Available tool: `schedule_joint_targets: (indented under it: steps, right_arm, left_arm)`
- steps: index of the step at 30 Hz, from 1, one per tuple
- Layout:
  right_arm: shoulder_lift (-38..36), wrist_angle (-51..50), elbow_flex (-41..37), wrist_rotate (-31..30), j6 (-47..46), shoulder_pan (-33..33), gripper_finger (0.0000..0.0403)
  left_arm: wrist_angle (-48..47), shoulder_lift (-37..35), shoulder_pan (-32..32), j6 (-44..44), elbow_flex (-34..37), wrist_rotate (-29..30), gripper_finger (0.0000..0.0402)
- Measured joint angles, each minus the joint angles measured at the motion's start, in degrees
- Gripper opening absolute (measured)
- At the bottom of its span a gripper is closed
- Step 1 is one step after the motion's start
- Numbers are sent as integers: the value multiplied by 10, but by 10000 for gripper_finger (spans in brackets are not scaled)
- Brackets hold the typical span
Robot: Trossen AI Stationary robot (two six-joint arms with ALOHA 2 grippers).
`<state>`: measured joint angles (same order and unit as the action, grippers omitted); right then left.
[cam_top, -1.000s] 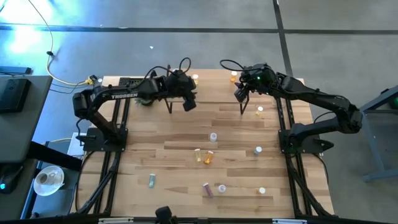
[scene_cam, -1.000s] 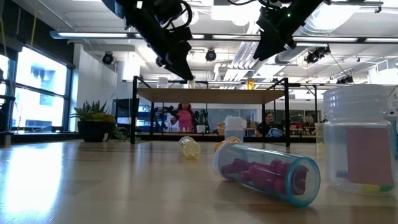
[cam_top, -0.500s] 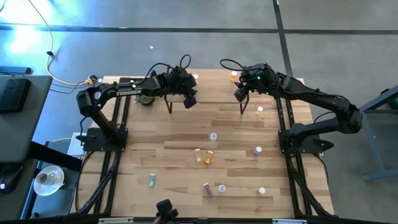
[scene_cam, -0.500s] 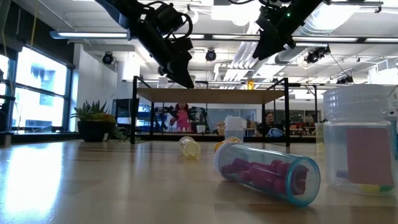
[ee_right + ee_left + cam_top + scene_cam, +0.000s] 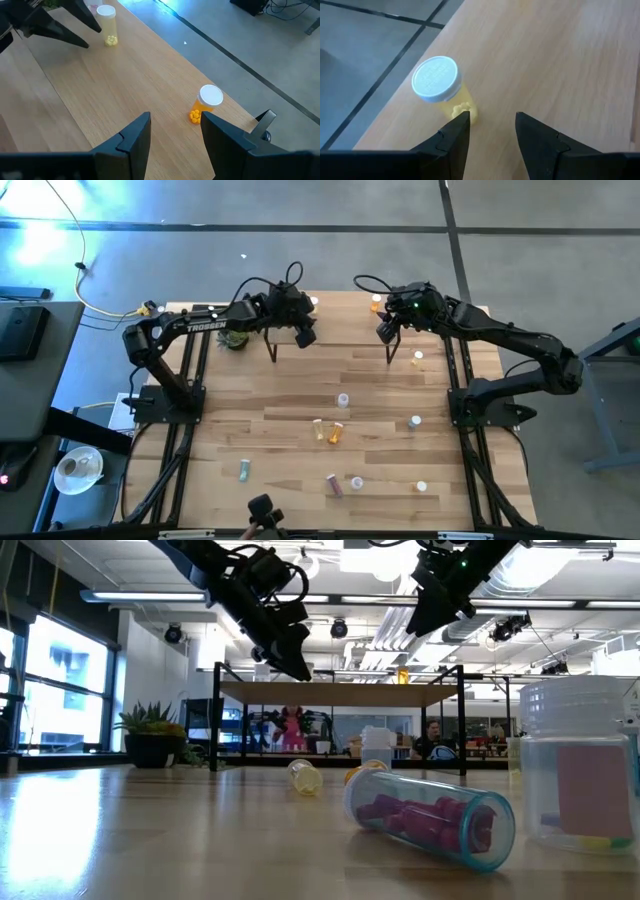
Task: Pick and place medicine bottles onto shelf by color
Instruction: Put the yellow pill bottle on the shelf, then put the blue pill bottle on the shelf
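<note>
Yellow bottle and orange bottle, pills inside, stand capped on the shelf; both grippers' jaws open, empty.

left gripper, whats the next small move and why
Probably lift the left gripper clear of the shelf and head for a bottle on the table below. Its fingers are open and empty, the yellow bottle stands upright on the shelf beside them, and bottles such as the purple one lie unsorted.
</note>
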<state>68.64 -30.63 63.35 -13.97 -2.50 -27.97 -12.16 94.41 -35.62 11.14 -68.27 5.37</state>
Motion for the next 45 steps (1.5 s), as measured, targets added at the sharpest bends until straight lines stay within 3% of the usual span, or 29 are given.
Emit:
schedule_joint_targets:
  steps: [15,27,31,45]
  right_arm:
    - [0,0,0,0,-5,0,165]
    - [0,0,0,0,-5,0,165]
    - [0,0,0,0,-5,0,165]
    - [0,0,0,0,-5,0,165]
  left_arm:
    - [17,0,0,-2,0,0,149]
    - [-21,0,8,-34,0,-3,149]
    - [-11,0,9,-31,0,-40,149]
    - [21,0,-8,-30,0,-30,149]
